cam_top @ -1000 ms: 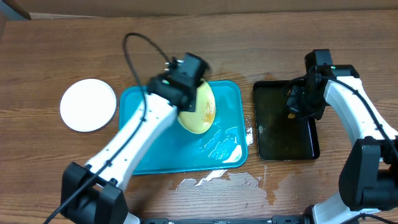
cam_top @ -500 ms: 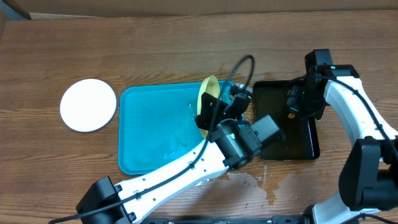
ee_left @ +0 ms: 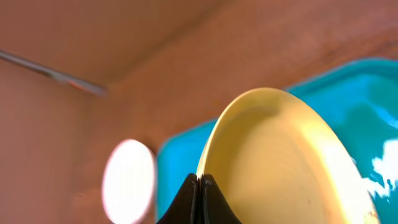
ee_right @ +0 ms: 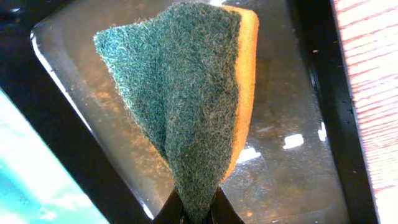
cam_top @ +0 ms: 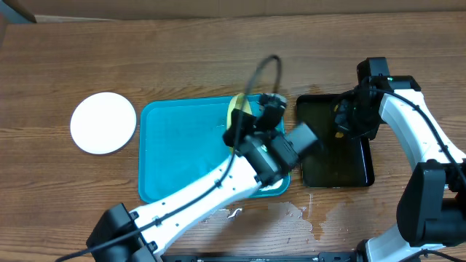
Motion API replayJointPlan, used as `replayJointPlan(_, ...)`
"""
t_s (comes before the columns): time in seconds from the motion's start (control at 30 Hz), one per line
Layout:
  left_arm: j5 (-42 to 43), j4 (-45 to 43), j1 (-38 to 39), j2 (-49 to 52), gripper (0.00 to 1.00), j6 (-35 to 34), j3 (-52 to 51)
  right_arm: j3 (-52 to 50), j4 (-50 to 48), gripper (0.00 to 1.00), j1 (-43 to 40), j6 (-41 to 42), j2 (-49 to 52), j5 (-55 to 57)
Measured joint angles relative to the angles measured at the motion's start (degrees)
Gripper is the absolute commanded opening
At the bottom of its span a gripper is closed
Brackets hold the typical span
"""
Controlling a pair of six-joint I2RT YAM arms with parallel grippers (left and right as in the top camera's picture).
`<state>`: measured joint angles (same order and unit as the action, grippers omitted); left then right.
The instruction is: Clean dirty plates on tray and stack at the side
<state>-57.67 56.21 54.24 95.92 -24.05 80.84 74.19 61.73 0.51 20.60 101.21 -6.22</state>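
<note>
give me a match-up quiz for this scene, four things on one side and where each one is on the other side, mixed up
Things
1. pale yellow plate
2. white plate
3. sponge
4. black tray

Places
A. lying flat on the wooden table, left of the blue tray
B. pinched in the right gripper
C. sitting just right of the blue tray
D. held on edge in the left gripper

Pairs: 1-D, 2-A, 3-B, 4-C
</note>
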Motion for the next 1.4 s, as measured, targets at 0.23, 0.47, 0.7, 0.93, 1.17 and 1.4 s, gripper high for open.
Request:
replayJointPlan(0.23, 24.8, 0.2, -12.0, 0.0, 0.04, -1.1, -0.6, 0.0, -0.3, 0.04, 0.0, -0.7, 0.0, -0.9)
replayJointPlan(0.47, 42.1, -5.8, -22.6, 0.0, 0.04, 0.6, -9.2, -0.1, -0.5, 0.05, 0.0, -0.9, 0.0, -1.0)
replayJointPlan(0.7, 52.5, -9.8, -28.1, 0.0, 0.14, 2.3, -15.6, -0.1, -1.1, 0.10, 0.0, -1.0, 0.0, -1.8)
replayJointPlan(0.93, 54.8, -10.8, -30.4, 0.0, 0.40, 3.3, -16.5, -0.1, -2.1, 0.13, 0.0, -3.9, 0.0, -7.6)
replayJointPlan(1.17, 55.6, -12.6, -30.3, 0.0, 0.48, 2.6, -17.5, -0.1, -3.5, 0.11, 3.9, -5.0, 0.0, -10.4)
replayJointPlan(1.4, 55.6, -14.9, -30.9, 0.0, 0.31, -1.3, -20.3, -0.1, -7.0, 0.05, 15.0, -5.5, 0.0, -11.2)
